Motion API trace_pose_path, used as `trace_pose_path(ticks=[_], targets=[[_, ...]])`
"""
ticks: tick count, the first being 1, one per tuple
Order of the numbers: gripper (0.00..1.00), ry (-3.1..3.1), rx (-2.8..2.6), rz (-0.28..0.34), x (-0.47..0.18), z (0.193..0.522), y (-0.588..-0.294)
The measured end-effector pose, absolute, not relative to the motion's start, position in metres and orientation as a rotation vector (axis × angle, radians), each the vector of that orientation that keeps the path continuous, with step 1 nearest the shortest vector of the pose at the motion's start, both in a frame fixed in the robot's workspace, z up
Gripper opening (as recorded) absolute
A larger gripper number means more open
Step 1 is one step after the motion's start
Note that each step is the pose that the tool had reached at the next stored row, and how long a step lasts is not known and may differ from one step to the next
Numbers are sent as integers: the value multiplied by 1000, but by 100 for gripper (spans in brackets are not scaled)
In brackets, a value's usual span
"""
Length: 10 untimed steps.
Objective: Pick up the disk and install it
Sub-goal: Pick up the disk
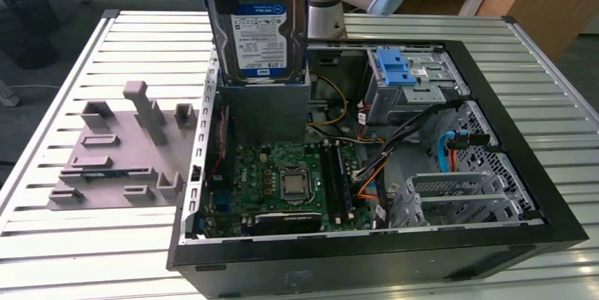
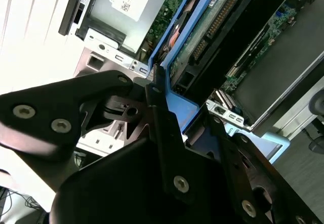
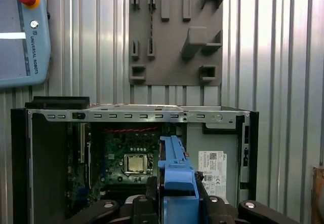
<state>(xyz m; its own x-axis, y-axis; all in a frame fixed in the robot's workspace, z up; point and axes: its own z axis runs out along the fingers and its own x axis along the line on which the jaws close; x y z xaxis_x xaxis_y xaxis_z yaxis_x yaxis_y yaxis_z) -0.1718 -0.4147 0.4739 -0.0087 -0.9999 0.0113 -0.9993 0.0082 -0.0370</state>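
Observation:
The disk (image 1: 257, 30) hangs upright above the open computer case (image 1: 524, 233), over the grey power-supply box (image 1: 271, 107), with its white-and-blue label facing the exterior view. A blue plastic bracket frames it. My gripper (image 2: 169, 127) is shut on the bracket's end, and its black fingers (image 2: 162, 133) clamp the blue edge. In the second wrist view the disk's (image 2: 223, 31) dark end and connector row point up toward the camera. In the first wrist view the disk (image 3: 176, 173) shows edge-on as a blue strip rising from the gripper (image 3: 177, 206).
Inside the case lie the motherboard (image 1: 280, 181), loose cables, and a drive cage with a ribbed blue latch (image 1: 398, 69). A grey fixture plate (image 1: 122, 153) with upright posts sits on the slatted table at the exterior view's left. A teach pendant (image 3: 23, 31) lies on the table.

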Motion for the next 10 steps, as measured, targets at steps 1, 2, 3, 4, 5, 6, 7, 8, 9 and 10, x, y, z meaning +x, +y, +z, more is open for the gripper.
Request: trace_pose_path(ticks=[1, 2, 3, 4, 5, 6, 7, 8, 9, 10], targets=[[36, 2219, -2200, -52, -170, 474, -415], [36, 2219, -2200, -51, -168, 474, -415], [36, 2220, -2201, -49, -166, 474, -416], [36, 2220, -2202, -48, -164, 474, -416], [36, 2221, -2202, -47, -162, 474, -417], [36, 2222, -2202, -45, -161, 474, -417], [36, 2223, -2203, -44, -159, 474, -418], [36, 2224, -2203, -43, -158, 474, -418], [36, 2224, -2203, -43, -157, 474, -419], [36, 2225, -2202, -43, -156, 474, -420]])
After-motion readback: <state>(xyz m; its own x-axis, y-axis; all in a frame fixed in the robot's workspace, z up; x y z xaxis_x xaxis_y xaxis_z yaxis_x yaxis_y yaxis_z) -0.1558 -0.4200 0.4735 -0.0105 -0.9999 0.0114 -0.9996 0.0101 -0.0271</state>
